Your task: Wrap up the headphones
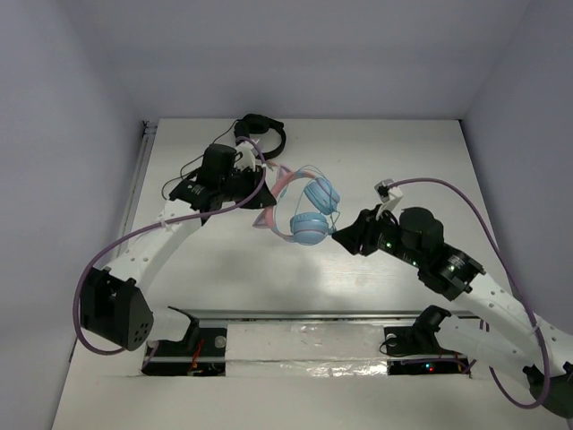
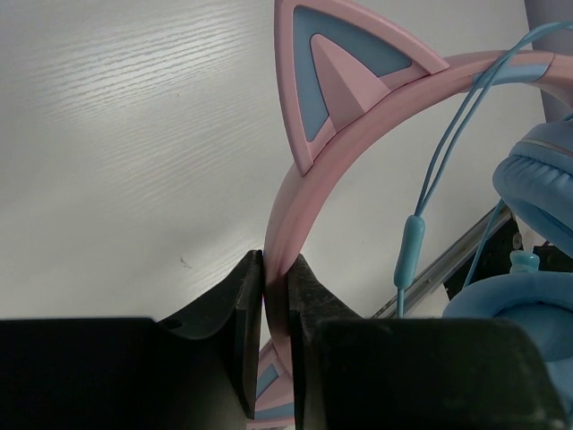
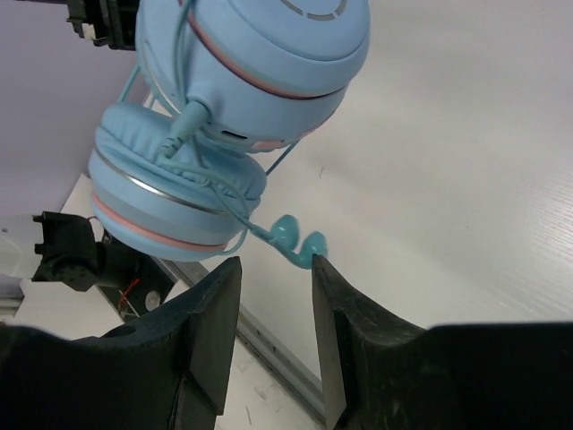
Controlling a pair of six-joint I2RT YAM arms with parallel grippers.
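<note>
over the worktop [image 1: 403,161] middle, the left jaws are clamping the cat-eared headphones [image 1: 309,226] by the pink headband [image 2: 295,206]. the right jaws are hanging half-parted, empty, beside the dangling cable plug [image 3: 288,235]; closing off-target is likely risking the cable unwinding.

place: robot lab | cue: white table [image 1: 269,287] — plain grey walls [image 1: 54,134]

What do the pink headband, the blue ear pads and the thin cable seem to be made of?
Headband: looks like hard plastic, smooth with a soft sheen.
Ear pads: probably padded faux leather; puffy and faintly wrinkled.
Cable: likely rubbery plastic, thin and curving freely.
</note>
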